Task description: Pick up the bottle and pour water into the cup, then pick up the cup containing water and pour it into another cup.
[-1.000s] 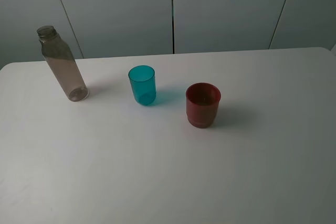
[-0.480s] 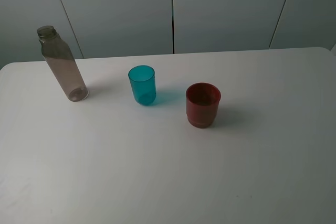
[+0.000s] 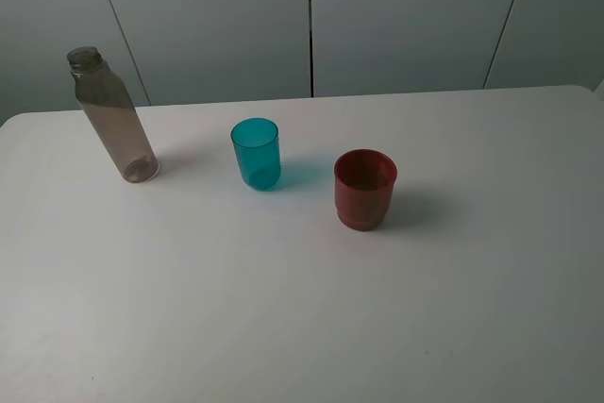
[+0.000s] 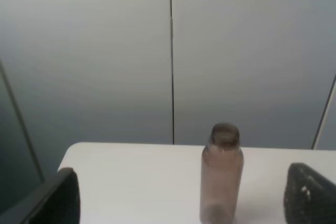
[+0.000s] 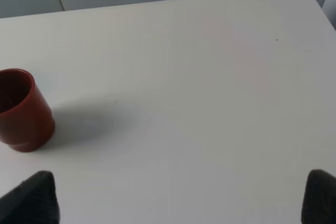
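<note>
While neither arm shows in the high view, three items stand upright on the white desk [image 3: 283,309]. Bottle [image 3: 111,116]: far left, clear brownish, uncapped, well apart from the rest. Teal cup [image 3: 256,152]: about centre, right of the bottle, nothing touching it. Red cup [image 3: 364,189]: right of the teal cup and slightly nearer, close to it but not in contact.

Left hand [image 4: 181,198]: seen only in its wrist view, two dark fingertips at the picture's lower corners, set wide apart. Nothing is held. The bottle [image 4: 221,174] stands ahead of it, roughly between the fingers, beyond the tips and untouched.

Right hand [image 5: 181,198]: seen only in its wrist view, two dark fingertips likewise at the lower corners, spread wide, gripping nothing. The red cup [image 5: 22,109] stands off to one side of it on the desk [image 5: 199,77], clear of the fingers.

Grey panelled wall [image 3: 311,16] behind the far desk edge.
</note>
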